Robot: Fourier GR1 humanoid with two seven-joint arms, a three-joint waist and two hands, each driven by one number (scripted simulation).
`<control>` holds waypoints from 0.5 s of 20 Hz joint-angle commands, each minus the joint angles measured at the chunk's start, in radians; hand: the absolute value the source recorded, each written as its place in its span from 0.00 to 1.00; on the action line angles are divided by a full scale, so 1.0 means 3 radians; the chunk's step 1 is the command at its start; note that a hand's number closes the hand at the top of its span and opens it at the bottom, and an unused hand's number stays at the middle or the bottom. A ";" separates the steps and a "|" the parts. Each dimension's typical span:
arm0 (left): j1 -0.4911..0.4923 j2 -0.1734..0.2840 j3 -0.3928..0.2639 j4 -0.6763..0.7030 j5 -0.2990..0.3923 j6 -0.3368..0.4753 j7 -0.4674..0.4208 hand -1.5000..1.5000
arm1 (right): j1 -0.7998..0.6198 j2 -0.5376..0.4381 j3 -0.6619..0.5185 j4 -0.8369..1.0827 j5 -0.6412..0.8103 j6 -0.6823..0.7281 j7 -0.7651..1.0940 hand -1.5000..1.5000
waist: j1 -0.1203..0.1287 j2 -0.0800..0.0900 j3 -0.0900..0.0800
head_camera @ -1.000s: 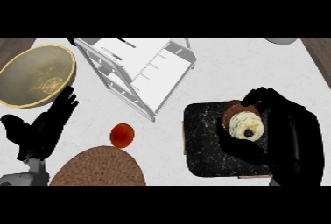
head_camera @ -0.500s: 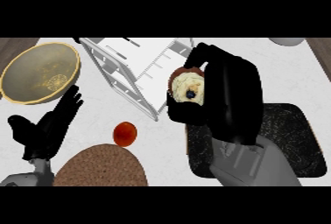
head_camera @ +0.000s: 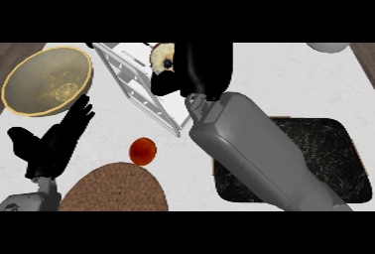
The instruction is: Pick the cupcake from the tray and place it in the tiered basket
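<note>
The cupcake point(head_camera: 164, 57), pale frosting with a brown edge, is held in my right hand point(head_camera: 199, 69), whose fingers curl round it. That hand hovers over the white wire tiered basket point(head_camera: 135, 89) near the top of the view, and my grey right forearm point(head_camera: 256, 154) stretches diagonally across the black tray point(head_camera: 333, 154), covering much of it. The tray's visible part holds nothing. My left hand point(head_camera: 51, 141) rests open at the lower left, fingers pointing up toward the bowl.
A yellow-rimmed bowl point(head_camera: 47, 79) sits at the upper left. A small red-orange fruit point(head_camera: 143, 150) lies beside a round brown mat point(head_camera: 113, 191) at the lower edge. A pale object point(head_camera: 327, 46) shows at the top right corner.
My right hand has carried the cupcake from the tray up and left, now over the tiered basket. The forearm has swung across the tray. The left hand stays still.
</note>
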 commanded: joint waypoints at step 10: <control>-0.0090 -0.0108 -0.0049 0.0058 -0.0101 0.0046 0.0010 0.50 | -0.0582 0.0008 0.0148 0.1454 -0.0599 -0.0854 -0.0026 1.00 | 0.0015 0.0010 0.0000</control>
